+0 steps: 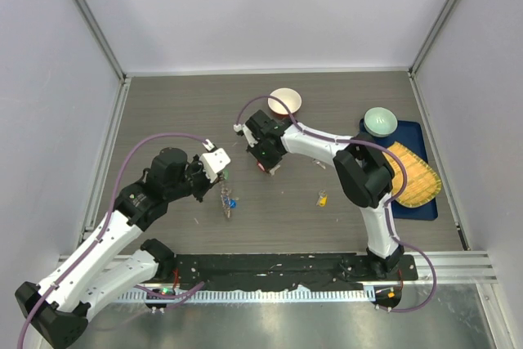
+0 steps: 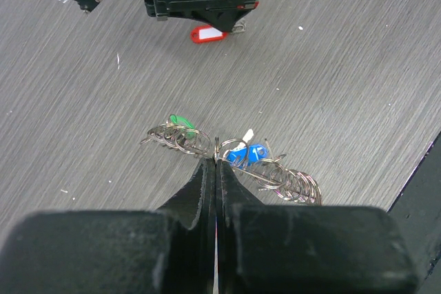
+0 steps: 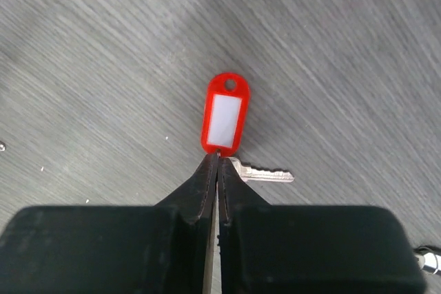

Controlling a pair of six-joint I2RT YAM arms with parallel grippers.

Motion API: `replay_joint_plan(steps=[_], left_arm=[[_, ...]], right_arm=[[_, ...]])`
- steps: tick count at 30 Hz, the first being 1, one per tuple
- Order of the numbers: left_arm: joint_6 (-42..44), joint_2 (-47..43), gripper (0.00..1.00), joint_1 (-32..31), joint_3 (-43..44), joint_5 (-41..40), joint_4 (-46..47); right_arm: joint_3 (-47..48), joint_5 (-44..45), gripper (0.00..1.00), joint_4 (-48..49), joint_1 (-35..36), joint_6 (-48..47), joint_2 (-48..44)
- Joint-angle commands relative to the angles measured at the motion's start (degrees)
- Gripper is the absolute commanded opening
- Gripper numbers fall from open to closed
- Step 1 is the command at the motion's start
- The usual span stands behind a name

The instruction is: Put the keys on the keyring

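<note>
The keyring point(image 2: 275, 173) is a thin metal ring strung with many small silvery loops, and my left gripper point(image 2: 217, 159) is shut on its wire. On it hang a green key point(image 2: 180, 122) and a blue key point(image 2: 248, 153). From above, the keyring point(image 1: 229, 204) hangs just below the left gripper point(image 1: 224, 186). My right gripper point(image 3: 218, 160) is slightly open at the small link between a red tag point(image 3: 224, 113) and its silver key point(image 3: 265, 173), low over the table. A yellow key point(image 1: 322, 199) lies loose to the right.
A cream bowl point(image 1: 284, 102) stands just behind the right gripper point(image 1: 265, 164). At the right a pale green bowl point(image 1: 380, 121) and a yellow bamboo mat point(image 1: 413, 173) rest on a blue tray point(image 1: 422, 206). Grey walls enclose the table.
</note>
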Motion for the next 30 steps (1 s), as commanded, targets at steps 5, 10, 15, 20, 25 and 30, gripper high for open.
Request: replay_joint_plan(steps=[5,10,15,20,25,30], left_arm=[[-0.7,-0.1,0.00,0.0,0.4,0.3,4.3],[-0.7,0.1,0.00,0.0,0.4,0.1,4.3],[-0.7,0.0,0.00,0.0,0.3,0.1,4.3],[-0.8,-0.2,0.00,0.0,0.5,0.3,4.3],[-0.9,-0.4,0.00,0.0,0.5,0.4,4.4],[-1.0,-0.4,0.00,0.0,0.4,1.0,4.4]], right_arm=[[5.3,1.2,0.21,-2.4,0.0,-1.3,2.9],[5.6,1.0,0.35,-1.9,0.0,-0.8,0.9],[2.3,1.0,0.45,1.9,0.1,-0.1,-3.7],[-6.4,1.3,0.45,11.8,0.1,0.2,-11.6],[-22.9,-4.6,0.44,26.8,0.1,-0.7,-20.5],[-40.9,-7.5,0.41,51.2,-0.1,-1.9,-28.4]])
